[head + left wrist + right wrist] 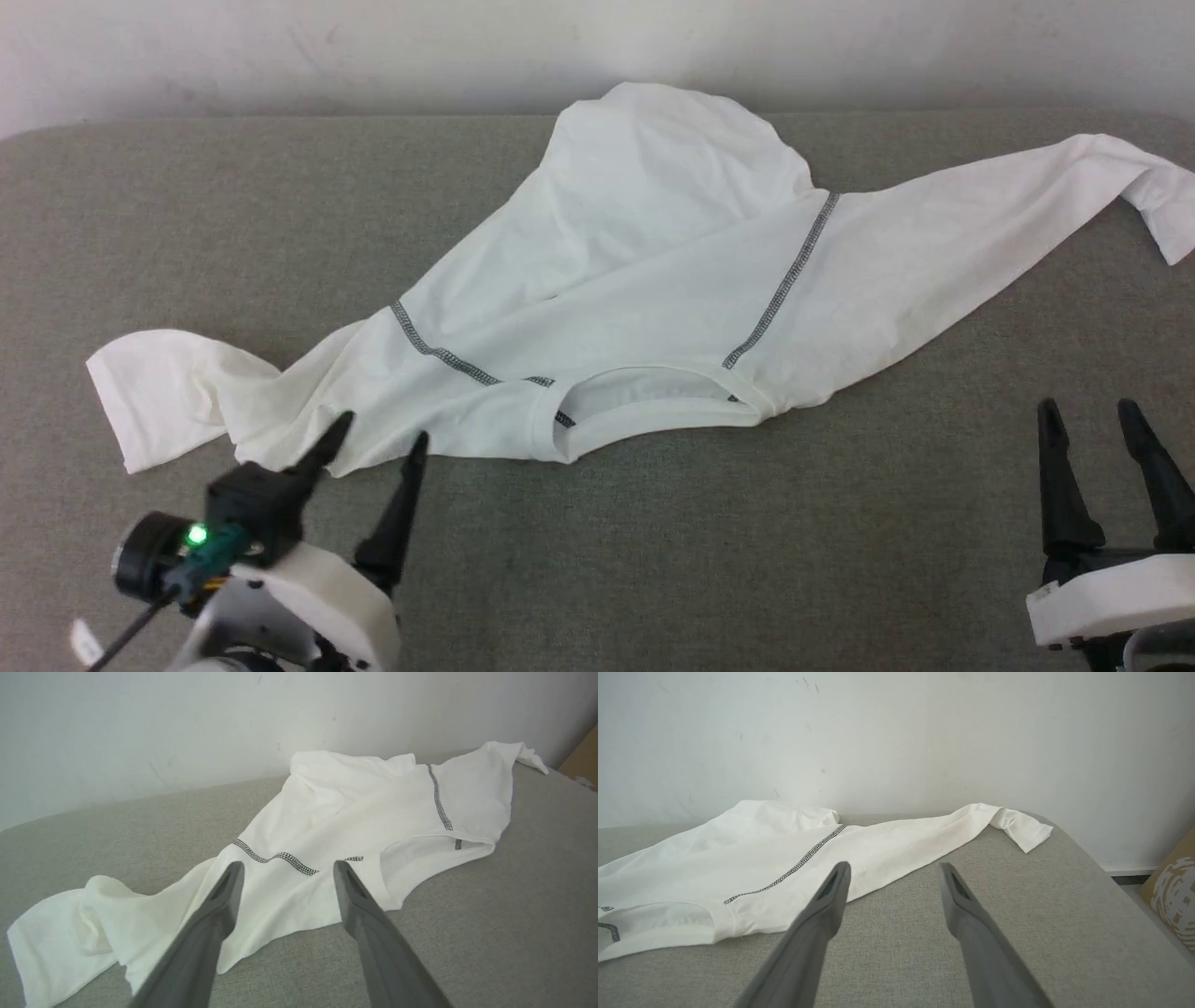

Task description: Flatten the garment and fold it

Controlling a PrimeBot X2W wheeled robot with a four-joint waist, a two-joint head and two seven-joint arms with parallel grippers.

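- Both pairs of jaws stand apart and hold nothing. The left gripper (385, 427) has its tips at the garment's near edge. The right gripper (1088, 404) is over bare table (653, 560), well apart from the cloth.
- The garment (653, 280) lies spread across the table, collar (644, 411) toward the robot, body heaped toward the wall (280, 47), and a sleeve out to each side.
- Risk: the left sleeve (159, 392) is bunched and doubled over. A pinch there would likely catch several layers, so a pull would drag the fold along instead of opening it.
- Risk: the cloth is thin. Fingers coming in too flat could shove it into fresh wrinkles or close on nothing.
- Risk: the right sleeve (980, 224) ends near the table's right edge, so an outward tug might slide its turned cuff (1162, 219) over the side.
- The head view gives the whole layout and both grippers at once.
- The left wrist view shows the lumps in the left sleeve close up and the cloth behind the fingertips. Whether they touch it, I cannot tell.
- The right wrist view shows the table's rounded corner, the drop beyond it and a box (1169, 891) there.
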